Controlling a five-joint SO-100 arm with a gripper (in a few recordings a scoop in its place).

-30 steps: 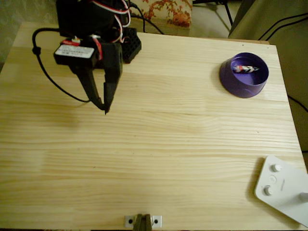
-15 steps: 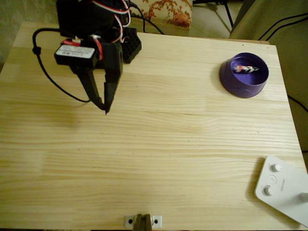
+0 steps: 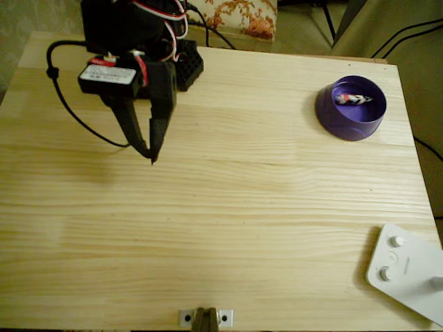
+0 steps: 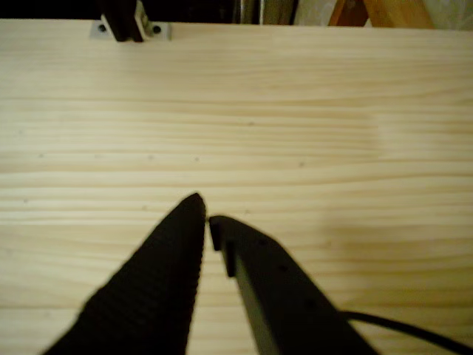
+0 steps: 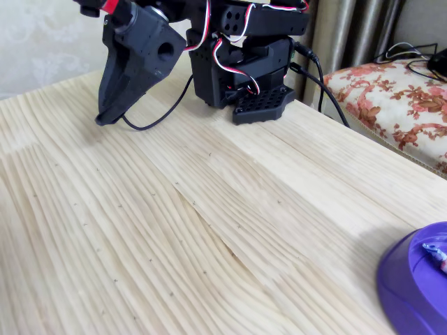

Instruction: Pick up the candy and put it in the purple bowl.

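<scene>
One candy (image 3: 353, 99) is lying inside the purple bowl (image 3: 332, 116), which is sitting near the far right corner of the tabletop (image 3: 228, 221) in the overhead view; in the fixed view we are seeing the bowl (image 5: 412, 293) at the lower right edge with the candy (image 5: 436, 255) just showing inside it. We are holding our jaws (image 3: 150, 149) clenched, tips together with nothing between them, pointing down over bare wood on the far left side of the tabletop, well apart from the bowl. In the wrist view the jaws (image 4: 205, 214) are meeting at their tips above the wood grain. A white device with knobs (image 3: 407, 273) is resting at the near right corner, and a small metal bracket (image 3: 205, 318) is sitting at the near edge.
</scene>
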